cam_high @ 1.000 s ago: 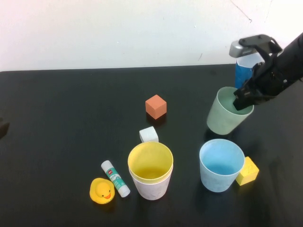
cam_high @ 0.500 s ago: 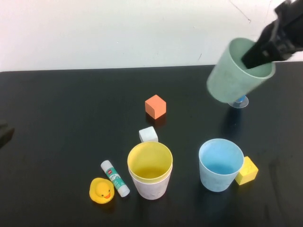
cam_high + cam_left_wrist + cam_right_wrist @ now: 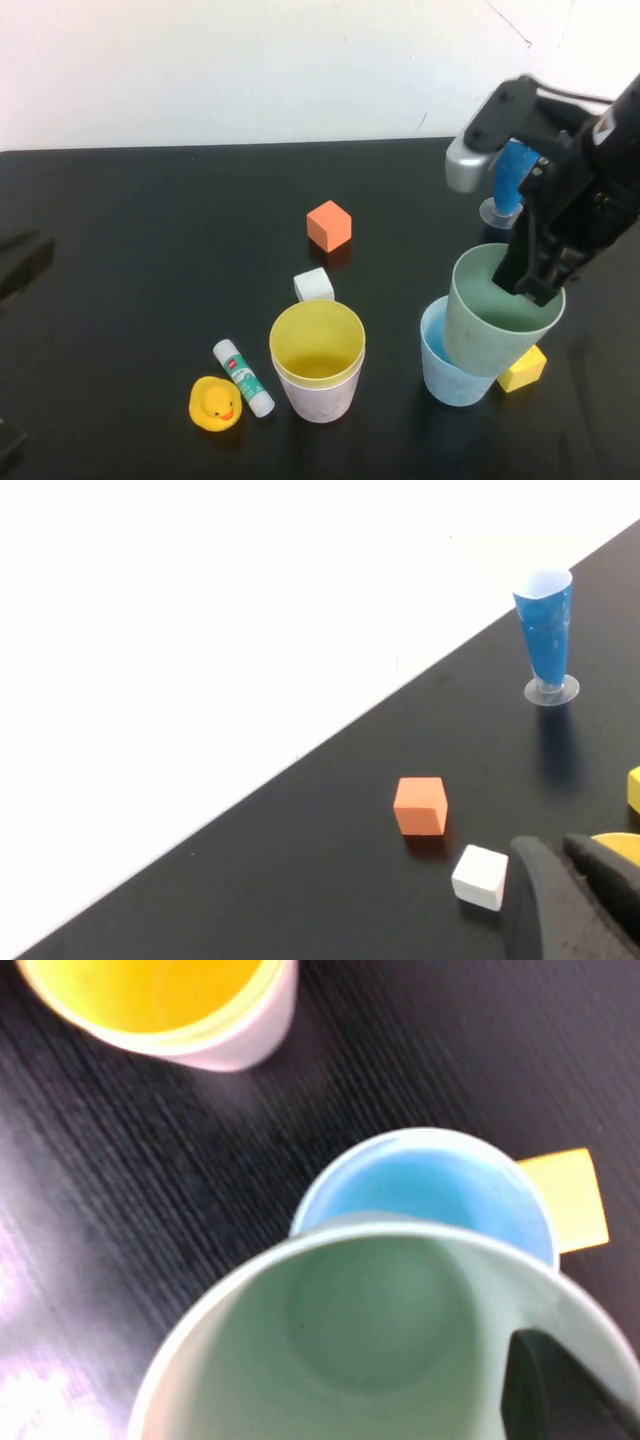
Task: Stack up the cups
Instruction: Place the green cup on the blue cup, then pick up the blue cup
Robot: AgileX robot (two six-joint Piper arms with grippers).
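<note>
My right gripper is shut on the rim of the sage green cup, one finger inside it. The cup hangs tilted, its base at the near rim of the light blue cup at the front right. In the right wrist view the green cup covers part of the blue cup. The yellow cup sits nested in the pink cup at the front centre. My left gripper is shut and empty at the far left.
A tall dark-blue cone stands behind my right arm. An orange cube and a white cube lie mid-table. A yellow cube touches the blue cup's right side. A glue stick and a rubber duck lie front left.
My right gripper lifted the green cup off the table by the cone, swung it high, then lowered it forward to the blue cup's rim.
</note>
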